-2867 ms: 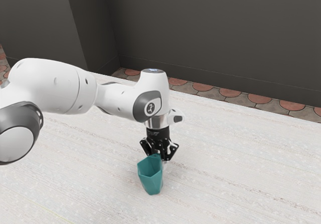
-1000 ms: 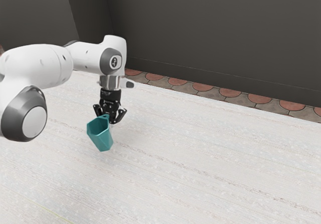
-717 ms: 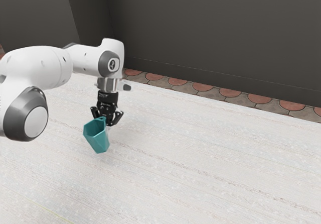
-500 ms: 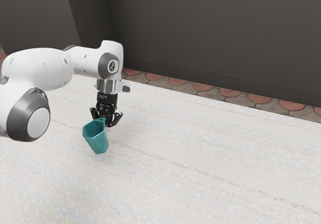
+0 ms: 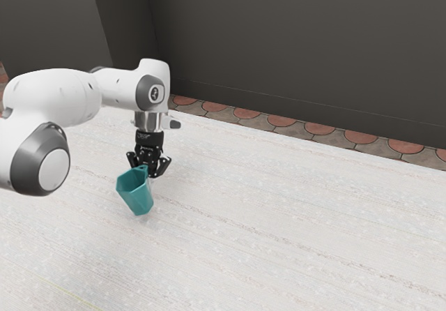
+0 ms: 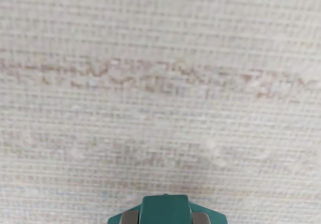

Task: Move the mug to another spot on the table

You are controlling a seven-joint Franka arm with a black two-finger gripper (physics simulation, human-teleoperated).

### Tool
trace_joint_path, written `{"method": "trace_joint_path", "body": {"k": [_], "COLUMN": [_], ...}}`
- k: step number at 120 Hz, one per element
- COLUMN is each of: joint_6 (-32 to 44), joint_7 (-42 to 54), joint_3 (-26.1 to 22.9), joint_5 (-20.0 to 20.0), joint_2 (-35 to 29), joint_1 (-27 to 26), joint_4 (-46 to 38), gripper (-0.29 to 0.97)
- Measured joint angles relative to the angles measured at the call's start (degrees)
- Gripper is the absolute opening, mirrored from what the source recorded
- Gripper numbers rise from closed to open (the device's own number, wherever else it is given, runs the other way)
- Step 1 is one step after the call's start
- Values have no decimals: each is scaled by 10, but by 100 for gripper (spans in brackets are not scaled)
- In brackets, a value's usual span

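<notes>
Pale table (image 5: pixel 300 213) spreading below; gripper (image 5: pixel 148 169) jaws pinching tilted mug (image 5: pixel 136 192) by handle, seemingly airborne; off-centre hold risking swing, slip.

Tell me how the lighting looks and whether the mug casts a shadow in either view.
Exterior view: flat, even light, dark wall, no distinct shadow beneath the mug. Wrist view: a faint grey patch on the table beside the mug, perhaps its shadow; fine grid texture.
</notes>
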Motion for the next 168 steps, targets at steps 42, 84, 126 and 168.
{"method": "trace_joint_path", "body": {"k": [42,84,126,168], "joint_6": [1,1,71,165], "joint_7": [3,5,6,10], "joint_3": [-9,-9,-2,0], "joint_5": [-1,-5,-6,18], "joint_2": [11,24,16,-174], "joint_1": [9,11,15,-8], "joint_4": [10,18,26,-105], "gripper": [-5,15,57,65]}}
